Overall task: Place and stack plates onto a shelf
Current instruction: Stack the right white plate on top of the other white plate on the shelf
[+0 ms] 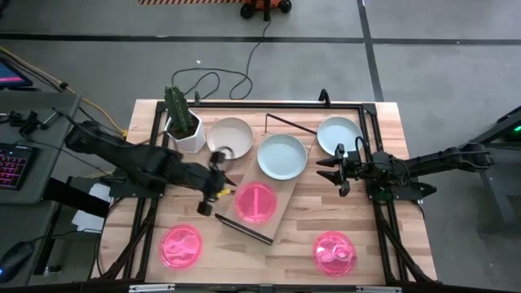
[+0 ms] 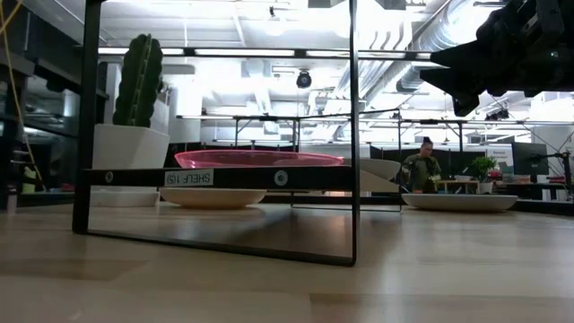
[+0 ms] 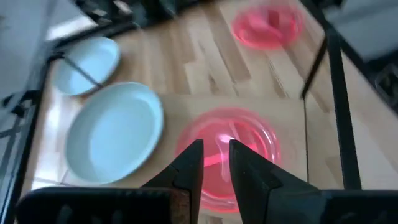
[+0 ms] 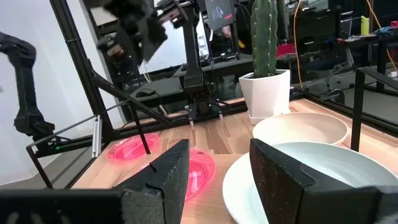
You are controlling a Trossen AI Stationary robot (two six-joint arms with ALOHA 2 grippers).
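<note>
We count six plates on the table, three pink and three pale. One pink plate [image 1: 256, 202] lies on the shelf [image 1: 286, 207], the light wooden board set askew near the middle of the table, and a pale plate [image 1: 282, 156] lies just beside it, toward the table's far edge on the same board. A second pale plate [image 1: 229, 137] sits near the far edge, just beside the white pot with the cactus [image 1: 184, 120] at the far left corner. The third pale plate [image 1: 339, 134] sits near the far right corner. The other two pink plates rest on the bare table along the near edge, one [image 1: 181, 246] toward the left corner, one [image 1: 334, 252] toward the right.

The left gripper [image 1: 216, 198] hangs above the shelf's left end, just beside the pink plate there; its fingers [image 3: 189, 168] stand slightly apart with nothing between them. The right gripper [image 1: 335, 171] hovers near the table's right edge, just right of the shelf, released, its jaws partly open and empty.
</note>
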